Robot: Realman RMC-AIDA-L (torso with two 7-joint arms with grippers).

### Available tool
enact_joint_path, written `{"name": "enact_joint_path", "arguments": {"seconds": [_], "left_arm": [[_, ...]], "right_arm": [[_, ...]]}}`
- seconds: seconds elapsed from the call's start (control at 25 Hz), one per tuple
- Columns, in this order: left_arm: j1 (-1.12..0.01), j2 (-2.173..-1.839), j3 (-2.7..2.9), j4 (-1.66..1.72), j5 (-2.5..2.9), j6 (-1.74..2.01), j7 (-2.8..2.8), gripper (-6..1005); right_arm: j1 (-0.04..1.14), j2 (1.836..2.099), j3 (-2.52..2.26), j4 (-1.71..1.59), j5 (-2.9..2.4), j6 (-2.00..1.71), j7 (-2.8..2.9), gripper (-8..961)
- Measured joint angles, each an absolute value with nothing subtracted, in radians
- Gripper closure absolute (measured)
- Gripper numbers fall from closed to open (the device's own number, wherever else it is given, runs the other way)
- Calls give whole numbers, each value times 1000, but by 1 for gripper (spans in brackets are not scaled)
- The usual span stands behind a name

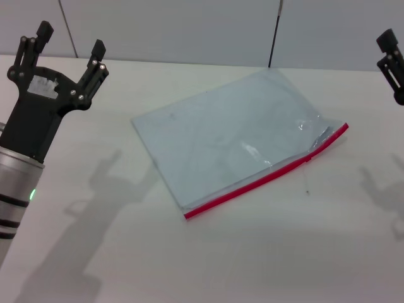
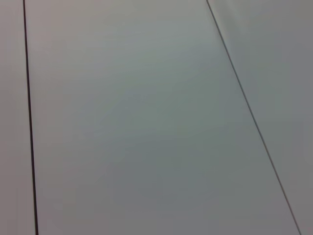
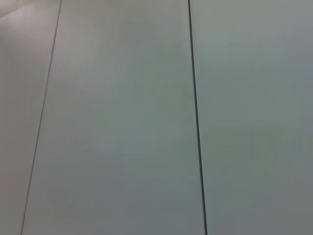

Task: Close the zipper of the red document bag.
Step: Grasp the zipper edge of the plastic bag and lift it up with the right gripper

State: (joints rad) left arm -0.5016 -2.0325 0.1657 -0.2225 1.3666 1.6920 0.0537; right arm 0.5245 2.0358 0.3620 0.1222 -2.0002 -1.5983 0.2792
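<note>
The zipper (image 1: 265, 179), a thin red strip, runs along the near long edge of the one red document bag (image 1: 233, 139), which lies flat and askew in the middle of the white table (image 1: 208, 259). Near the strip's right end the pouch mouth gapes a little; what the pouch holds cannot be made out. The left gripper (image 1: 71, 45) is raised at the table's far left, well apart from the pouch, fingers spread wide and empty. The right gripper (image 1: 392, 63) shows only partly at the right edge; it is open. Both wrist views show only grey wall panels (image 2: 146, 122) with dark seams.
</note>
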Motion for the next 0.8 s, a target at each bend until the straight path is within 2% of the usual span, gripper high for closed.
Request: {"name": "enact_joint_path", "arguments": {"seconds": [0.56, 0.8], "left_arm": [[-503, -2032, 166, -222, 1367, 1692, 54, 156], [-503, -2032, 166, -222, 1367, 1689, 54, 156]], "right_arm": [[530, 2036, 362, 120, -2000, -1590, 286, 203], [562, 2031, 358, 81, -2001, -1465, 472, 207]]}}
